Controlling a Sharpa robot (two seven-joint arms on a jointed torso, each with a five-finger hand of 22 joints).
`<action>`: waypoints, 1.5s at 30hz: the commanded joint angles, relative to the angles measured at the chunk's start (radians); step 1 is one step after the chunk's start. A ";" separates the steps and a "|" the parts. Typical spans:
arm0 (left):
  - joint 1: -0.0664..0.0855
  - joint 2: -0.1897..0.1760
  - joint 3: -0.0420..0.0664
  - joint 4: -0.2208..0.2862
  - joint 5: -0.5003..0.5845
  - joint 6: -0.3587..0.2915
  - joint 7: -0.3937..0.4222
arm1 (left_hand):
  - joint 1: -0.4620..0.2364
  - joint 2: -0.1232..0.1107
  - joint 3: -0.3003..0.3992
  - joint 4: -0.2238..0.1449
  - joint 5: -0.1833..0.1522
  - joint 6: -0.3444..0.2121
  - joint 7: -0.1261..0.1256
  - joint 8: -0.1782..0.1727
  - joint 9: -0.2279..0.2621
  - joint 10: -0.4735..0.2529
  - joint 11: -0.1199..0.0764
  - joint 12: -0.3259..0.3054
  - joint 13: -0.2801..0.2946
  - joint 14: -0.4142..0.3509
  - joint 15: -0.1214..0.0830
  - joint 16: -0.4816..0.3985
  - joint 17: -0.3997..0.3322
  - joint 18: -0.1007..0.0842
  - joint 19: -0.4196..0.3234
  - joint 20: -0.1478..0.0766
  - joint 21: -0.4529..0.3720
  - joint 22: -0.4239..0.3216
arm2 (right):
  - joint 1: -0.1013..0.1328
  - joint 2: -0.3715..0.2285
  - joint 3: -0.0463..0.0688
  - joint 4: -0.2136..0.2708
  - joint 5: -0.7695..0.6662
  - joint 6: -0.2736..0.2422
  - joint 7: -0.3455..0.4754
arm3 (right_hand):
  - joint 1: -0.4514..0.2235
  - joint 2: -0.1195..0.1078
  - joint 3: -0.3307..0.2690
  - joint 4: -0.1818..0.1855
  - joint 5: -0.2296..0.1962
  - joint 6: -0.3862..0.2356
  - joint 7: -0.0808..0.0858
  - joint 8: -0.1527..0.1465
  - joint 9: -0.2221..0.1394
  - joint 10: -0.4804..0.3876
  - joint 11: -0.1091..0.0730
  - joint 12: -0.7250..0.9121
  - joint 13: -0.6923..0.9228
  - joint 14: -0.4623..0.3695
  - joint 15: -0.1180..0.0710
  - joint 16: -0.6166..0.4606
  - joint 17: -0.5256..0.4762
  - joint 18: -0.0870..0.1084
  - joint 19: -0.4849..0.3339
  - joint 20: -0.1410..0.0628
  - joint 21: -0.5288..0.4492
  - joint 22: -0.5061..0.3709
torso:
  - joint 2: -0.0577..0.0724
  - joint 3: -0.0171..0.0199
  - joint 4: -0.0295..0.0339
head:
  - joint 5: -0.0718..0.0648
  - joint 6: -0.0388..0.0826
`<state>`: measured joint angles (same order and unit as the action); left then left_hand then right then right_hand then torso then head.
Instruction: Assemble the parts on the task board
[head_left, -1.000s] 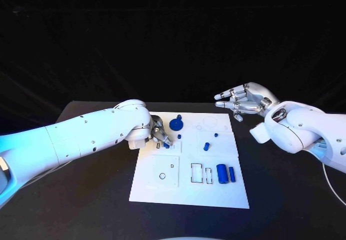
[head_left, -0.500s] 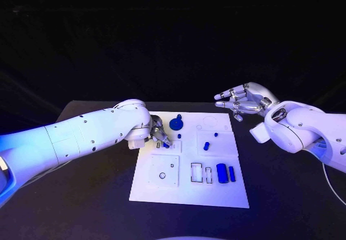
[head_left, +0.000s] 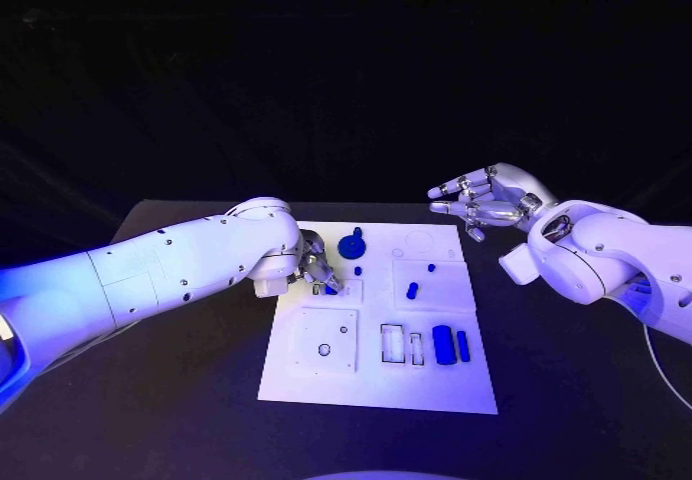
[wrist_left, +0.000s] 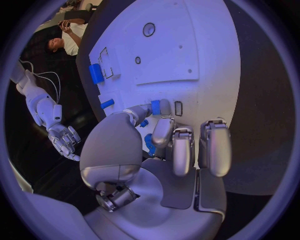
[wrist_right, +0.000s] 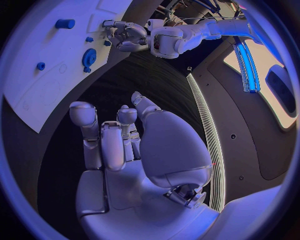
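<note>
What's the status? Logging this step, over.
Left hand pinching a small blue part over the task board. Right hand open, off the board's far right corner. Nothing blocking.

Left hand fingertips hide small blue part; shape unclear.

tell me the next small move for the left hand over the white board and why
Probably ease the left hand down to seat the small blue part it pinches. In the left wrist view that part sits at the fingertips just beside a small rectangular slot in the white task board. The right hand hovers open off the board's far corner, so nothing blocks the move.
</note>
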<state>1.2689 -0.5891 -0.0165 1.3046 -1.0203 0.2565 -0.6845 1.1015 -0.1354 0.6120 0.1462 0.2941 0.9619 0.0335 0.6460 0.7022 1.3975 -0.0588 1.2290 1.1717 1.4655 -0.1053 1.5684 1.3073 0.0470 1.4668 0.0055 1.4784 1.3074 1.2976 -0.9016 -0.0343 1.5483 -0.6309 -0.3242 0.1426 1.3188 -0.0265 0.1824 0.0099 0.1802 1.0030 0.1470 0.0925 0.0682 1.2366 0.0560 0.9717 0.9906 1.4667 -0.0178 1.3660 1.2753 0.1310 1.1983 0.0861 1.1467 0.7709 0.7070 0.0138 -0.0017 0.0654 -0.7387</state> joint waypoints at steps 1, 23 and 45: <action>-0.006 -0.001 -0.005 -0.001 -0.016 0.044 -0.012 | 0.033 0.023 0.089 -0.092 0.007 0.030 -0.024 -0.006 0.000 0.005 0.000 0.005 0.003 0.105 -0.005 0.002 0.263 -0.019 0.061 -0.005 0.002 0.167 | -0.001 0.001 0.000 0.000 -0.005 0.016 0.002 | -0.004 0.005 0.002 0.006 0.003 -0.009 -0.001 -0.003 0.000 -0.008 -0.001 0.000 -0.001 0.042 -0.004 -0.004 -0.001 0.016 0.005 -0.003 -0.004 -0.001 | 0.000 0.0001 -0.0004 | 0.000 -0.002; -0.006 0.019 -0.005 -0.028 -0.014 0.035 -0.032 | -0.003 0.040 0.096 -0.071 0.010 0.043 -0.024 -0.015 0.000 0.009 0.001 0.002 0.003 0.105 -0.004 0.002 0.263 -0.018 0.059 -0.005 0.000 0.166 | -0.002 0.004 0.000 0.000 -0.005 0.017 0.001 | -0.004 0.005 0.002 0.006 0.003 -0.009 -0.001 -0.003 0.000 -0.008 -0.001 0.000 -0.001 0.042 -0.004 -0.004 -0.001 0.016 0.005 -0.003 -0.004 -0.001 | 0.000 0.0010 0.0000 | 0.000 -0.002; -0.005 0.048 -0.005 -0.080 0.013 0.077 -0.067 | -0.114 0.063 -0.053 0.035 0.002 0.061 -0.028 -0.038 0.008 0.007 0.000 -0.005 0.007 0.105 -0.005 0.002 0.263 -0.017 0.058 -0.005 -0.006 0.165 | -0.002 0.003 -0.001 0.001 -0.007 0.026 -0.003 | -0.003 0.004 0.009 0.005 0.038 -0.010 0.000 -0.004 0.000 -0.012 -0.002 -0.002 -0.004 0.042 -0.005 -0.006 -0.001 0.017 0.006 -0.003 -0.008 -0.005 | 0.000 0.0005 0.0000 | 0.002 -0.008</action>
<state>1.2742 -0.5445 -0.0139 1.2285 -1.0064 0.3072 -0.6864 0.9888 -0.0842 0.5640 0.1831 0.3008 1.0259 -0.0019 0.6126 0.7099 1.4009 -0.0556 1.2249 1.1779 1.4655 -0.1052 1.5684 1.3079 0.0470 1.4668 0.0055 1.4733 1.3074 1.2968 -0.8994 -0.0350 1.5483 -0.6316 -0.3163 0.1393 1.3188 -0.0265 0.1851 0.0126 0.2150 0.9995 0.1434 0.0924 0.0682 1.2337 0.0531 0.9717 0.9881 1.4667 -0.0178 1.3660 1.2752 0.1310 1.1983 0.0861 1.1426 0.7671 0.7071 0.0146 -0.0019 0.0670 -0.7461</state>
